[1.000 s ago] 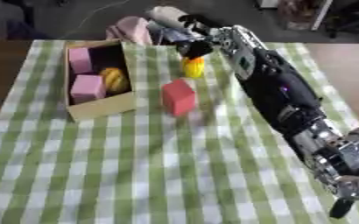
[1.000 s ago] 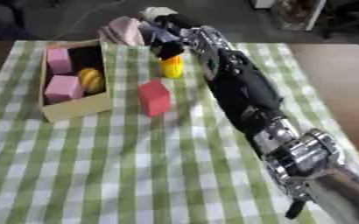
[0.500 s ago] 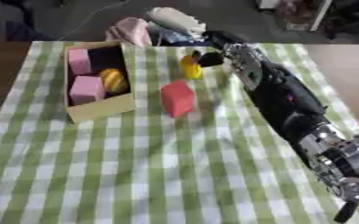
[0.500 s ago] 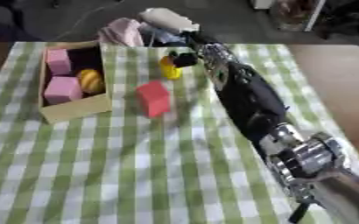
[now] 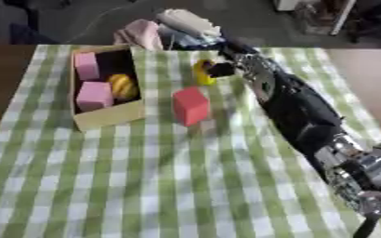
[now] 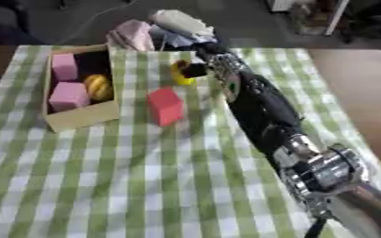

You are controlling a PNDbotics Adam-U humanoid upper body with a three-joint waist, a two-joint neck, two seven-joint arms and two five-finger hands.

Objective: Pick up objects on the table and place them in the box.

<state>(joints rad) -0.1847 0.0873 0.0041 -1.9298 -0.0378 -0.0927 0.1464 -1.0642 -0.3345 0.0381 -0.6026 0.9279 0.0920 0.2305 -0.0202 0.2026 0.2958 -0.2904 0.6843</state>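
Box (image 5: pixel 104 118) at nine o'clock holds two pink blocks (image 5: pixel 94 95) and an orange thing (image 5: pixel 123 86). Red block (image 5: pixel 190 105) centre. Right hand (image 5: pixel 220 69) touches the yellow thing (image 5: pixel 202 73); grip unclear.

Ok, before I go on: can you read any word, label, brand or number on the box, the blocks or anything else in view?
None can be read: the box, the red block, the pink blocks and the yellow object by the right hand show no print.
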